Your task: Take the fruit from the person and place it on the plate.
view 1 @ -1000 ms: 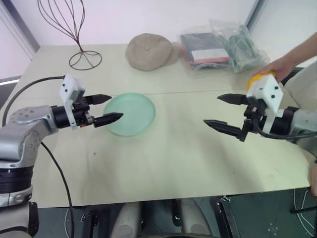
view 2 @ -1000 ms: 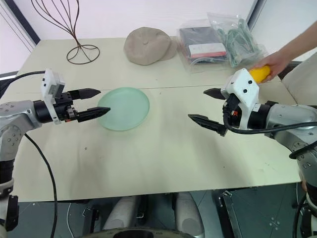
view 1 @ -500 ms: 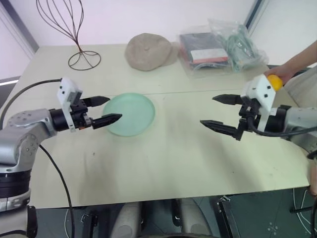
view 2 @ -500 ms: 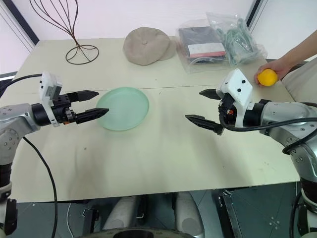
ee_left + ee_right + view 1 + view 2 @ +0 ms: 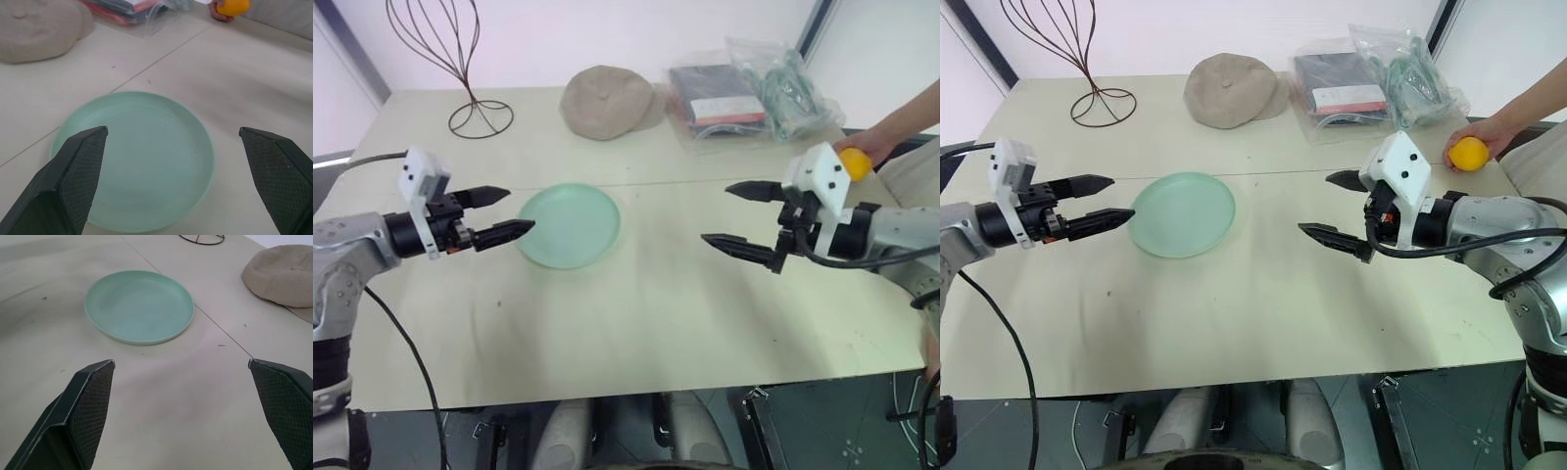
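Pale table (image 5: 1263, 313), seam across its middle. Two robot arms reach in over it from either side, both off the surface. Right gripper (image 5: 1337, 209) points toward the middle, fingers spread wide, nothing between them. Left gripper (image 5: 1095, 203) just beside the plate's left edge, fingers also apart and empty. Green plate (image 5: 1182, 213) lies flat left of centre, bare. Beige cap (image 5: 1231, 90) at the far side; clear bags (image 5: 1371, 83) of dark and green items to its right; wire stand (image 5: 1087, 59) at the far left. Person's hand (image 5: 1489, 134) at the far right edge, holding the yellow fruit (image 5: 1468, 153), well apart from the plate and behind the right arm.
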